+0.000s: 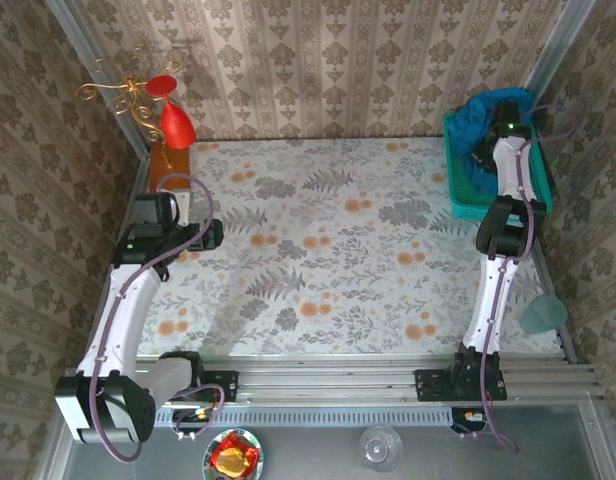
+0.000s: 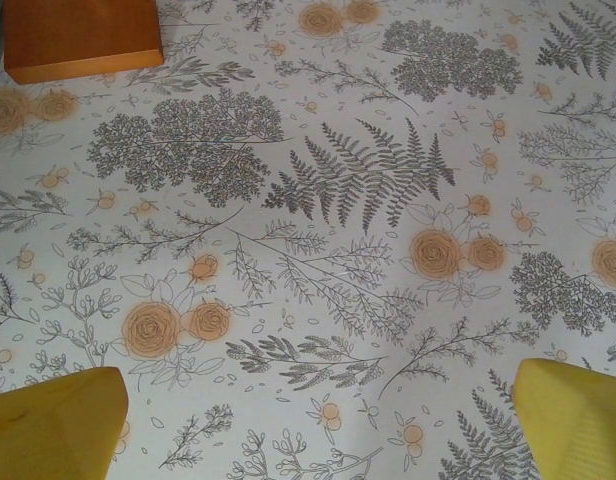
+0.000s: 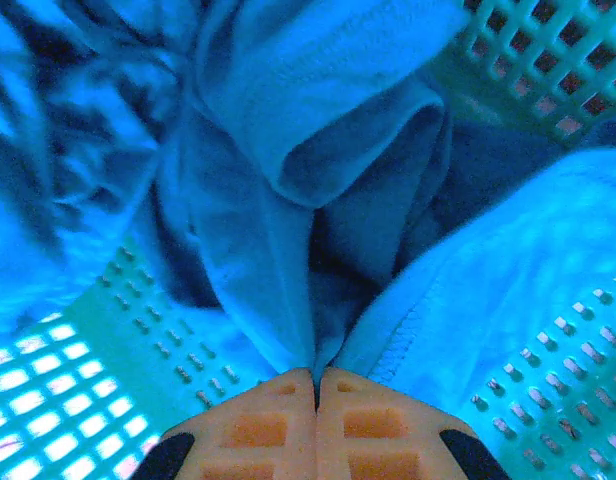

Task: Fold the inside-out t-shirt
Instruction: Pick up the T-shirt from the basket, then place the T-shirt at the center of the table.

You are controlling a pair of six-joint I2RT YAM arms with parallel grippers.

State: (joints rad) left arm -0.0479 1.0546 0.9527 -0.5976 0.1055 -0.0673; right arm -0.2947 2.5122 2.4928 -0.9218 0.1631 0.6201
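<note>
At the far right corner of the table (image 1: 318,230), the t-shirt (image 3: 318,120) lay bunched in the green mesh basket (image 1: 456,190).
Its teal cloth was heaped in loose folds against the basket's walls, so it could not be folded where it sat. The right gripper (image 3: 316,385) reached down into the basket for that reason, its pads pressed together with a fold of the shirt drawn into the seam between them. It looked like a grasp for lifting the shirt out onto the open tablecloth. The left gripper (image 2: 313,420) hung released over the bare floral cloth near a wooden block (image 2: 78,35), fingers spread wide. It was well apart from the shirt, probably waiting to take a second corner.
</note>
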